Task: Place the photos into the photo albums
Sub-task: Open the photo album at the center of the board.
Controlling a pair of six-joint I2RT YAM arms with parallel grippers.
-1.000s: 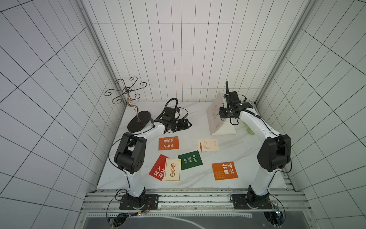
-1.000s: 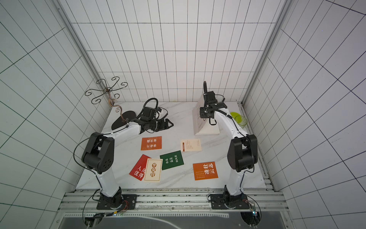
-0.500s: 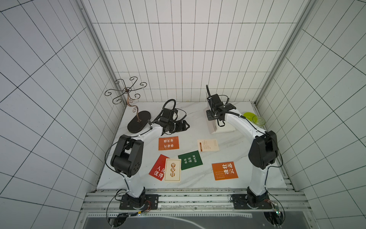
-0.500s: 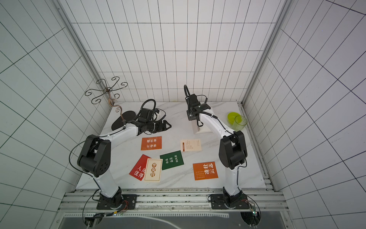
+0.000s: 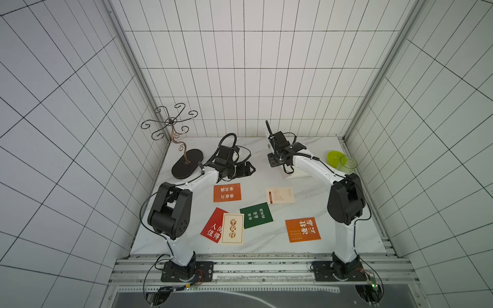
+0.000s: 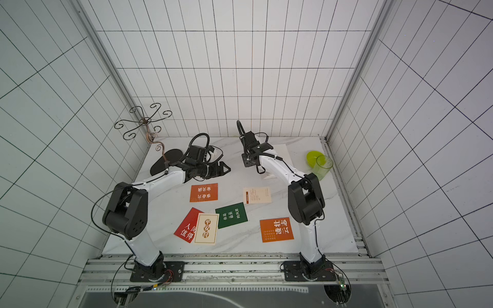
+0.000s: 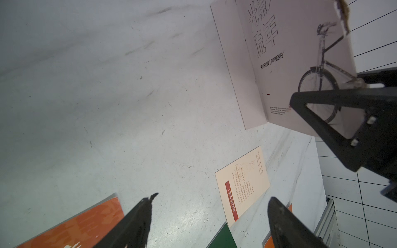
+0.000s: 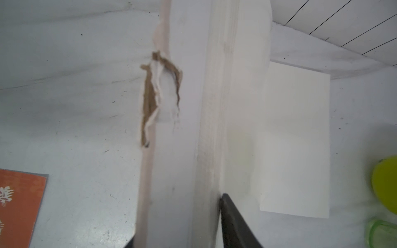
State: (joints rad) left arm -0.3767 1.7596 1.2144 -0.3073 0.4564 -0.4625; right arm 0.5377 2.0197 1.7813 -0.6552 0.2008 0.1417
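The photo album (image 5: 301, 174) lies at the back right, its whitish-pink cover (image 7: 300, 64) with the bicycle drawing raised steeply. My right gripper (image 5: 276, 160) (image 8: 178, 218) stands over its edge; the jaws are apart, with the torn cover and white pages (image 8: 176, 150) between them. One fingertip (image 8: 224, 198) touches the pages. Several photos lie flat in front: an orange one (image 5: 227, 192), a cream one (image 5: 280, 195), a green one (image 5: 256, 215), a red one (image 5: 212, 226) under a cream-and-gold one (image 5: 233, 228), and another orange one (image 5: 302, 230). My left gripper (image 5: 250, 169) (image 7: 212, 197) hovers open and empty left of the album.
A curly metal stand (image 5: 186, 162) on a dark oval base occupies the back left corner. A green cup (image 5: 346, 163) and a yellow-green lid (image 5: 335, 157) sit at the back right. Tiled walls close in three sides.
My right gripper has swung leftward with the raised cover, and its jaws have spread apart. The green cup has come into view. The left arm has barely moved.
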